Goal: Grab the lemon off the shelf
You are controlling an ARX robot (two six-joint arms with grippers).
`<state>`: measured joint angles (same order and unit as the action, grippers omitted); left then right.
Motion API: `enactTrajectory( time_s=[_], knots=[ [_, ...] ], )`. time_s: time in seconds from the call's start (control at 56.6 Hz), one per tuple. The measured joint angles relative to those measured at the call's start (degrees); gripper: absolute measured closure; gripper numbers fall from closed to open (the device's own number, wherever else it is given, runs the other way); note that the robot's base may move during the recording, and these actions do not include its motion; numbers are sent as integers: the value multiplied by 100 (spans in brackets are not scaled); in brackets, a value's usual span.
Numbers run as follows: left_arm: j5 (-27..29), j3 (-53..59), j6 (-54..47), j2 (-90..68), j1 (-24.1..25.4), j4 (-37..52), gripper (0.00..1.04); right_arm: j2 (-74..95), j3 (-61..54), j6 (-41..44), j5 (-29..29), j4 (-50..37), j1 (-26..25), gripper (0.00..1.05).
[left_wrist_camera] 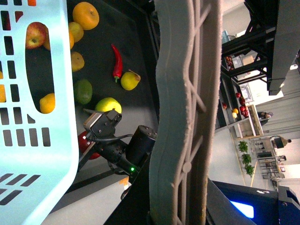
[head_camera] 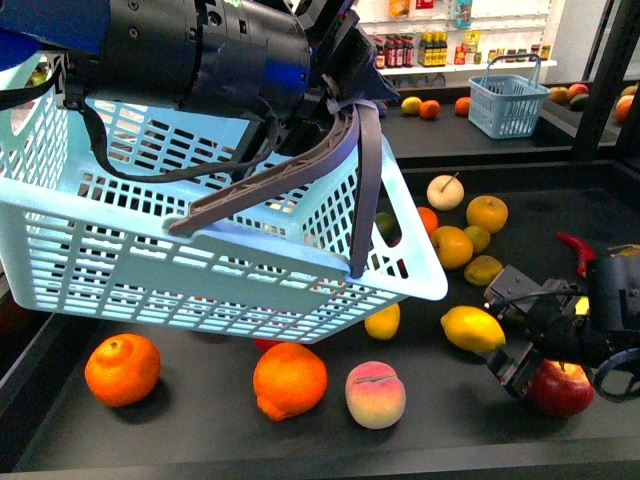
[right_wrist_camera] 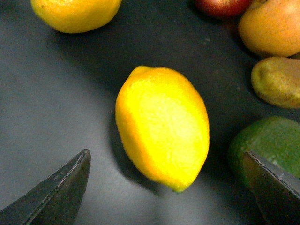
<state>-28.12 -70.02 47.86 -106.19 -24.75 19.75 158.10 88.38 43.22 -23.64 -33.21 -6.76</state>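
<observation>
Right end effector (head_camera: 498, 335), wide open and empty, just beside the lemon (head_camera: 472, 328) on the shelf (head_camera: 200, 440); left end effector (head_camera: 345, 88) grips a basket (head_camera: 200, 260) by its handle, up and left of the lemon.

yellow oval lemon (head_camera: 473, 329), lying on black shelf (head_camera: 200, 425)

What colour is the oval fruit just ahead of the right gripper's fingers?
Bright yellow; the smooth oval lemon shows best in the right wrist view.
</observation>
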Motion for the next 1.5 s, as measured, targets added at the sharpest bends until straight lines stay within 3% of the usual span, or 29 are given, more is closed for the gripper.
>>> enactTrajectory(
  time_s=[0.619, 0.778, 0.884, 1.043, 1.273, 1.503],
  knots=[
    [0, 0, 0, 0, 0, 0, 94, 1123, 2151, -754, 118, 1193, 168, 7],
    [0, 0, 0, 0, 0, 0, 94, 1266, 2374, -1014, 127, 1137, 186, 32],
    [0, 0, 0, 0, 0, 0, 94, 1263, 2341, -1117, 157, 896, 184, 34],
    [2, 0, 0, 0, 0, 0, 94, 833, 1593, -1438, 199, 101, 111, 34],
    [2, 0, 0, 0, 0, 0, 94, -1121, -483, -1864, 372, -1088, -319, 34],
    [0, 0, -2, 0, 0, 0, 94, -3637, -2393, -2745, -39, -1281, -621, 34]
  ],
)
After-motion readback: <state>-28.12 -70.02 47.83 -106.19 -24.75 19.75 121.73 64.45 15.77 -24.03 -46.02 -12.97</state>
